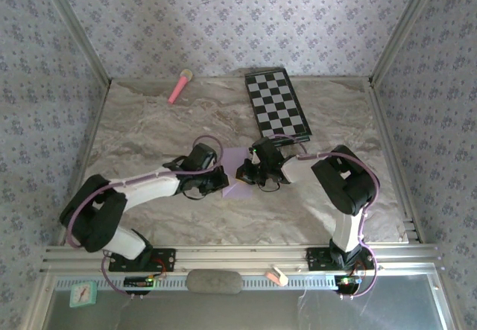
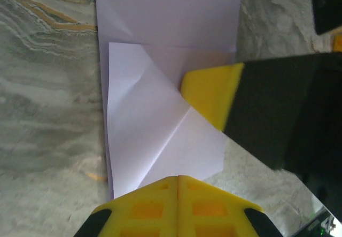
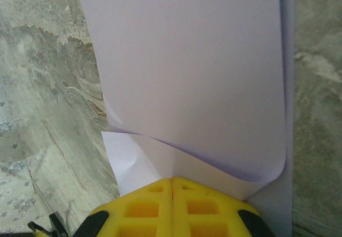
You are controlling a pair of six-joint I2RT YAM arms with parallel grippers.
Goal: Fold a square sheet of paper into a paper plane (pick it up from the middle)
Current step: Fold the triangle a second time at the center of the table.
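Two grippers meet over one sheet at the middle of the table. The left gripper (image 2: 178, 186) has its yellow fingers pressed fully together, their tips at the near edge of the square sheet of paper (image 2: 160, 124); I cannot tell whether any paper is caught between them. The right gripper (image 3: 172, 186) is likewise closed tight, its tips against a soft, rounded fold where the upper layer curls over; it looks more like pressing than pinching. From the left wrist, one right fingertip (image 2: 211, 92) rests on the sheet beside a diagonal flap.

By my judgement the task is early: the lilac sheet lies flat on the marbled table (image 1: 149, 136) with a corner turned in and a few creases, but no pointed dart yet. Sharpening this fold and the matching folds both remain.

Farther back lie one checkered board (image 1: 277, 104) and one pink stick (image 1: 179, 86), both well apart from the paper.
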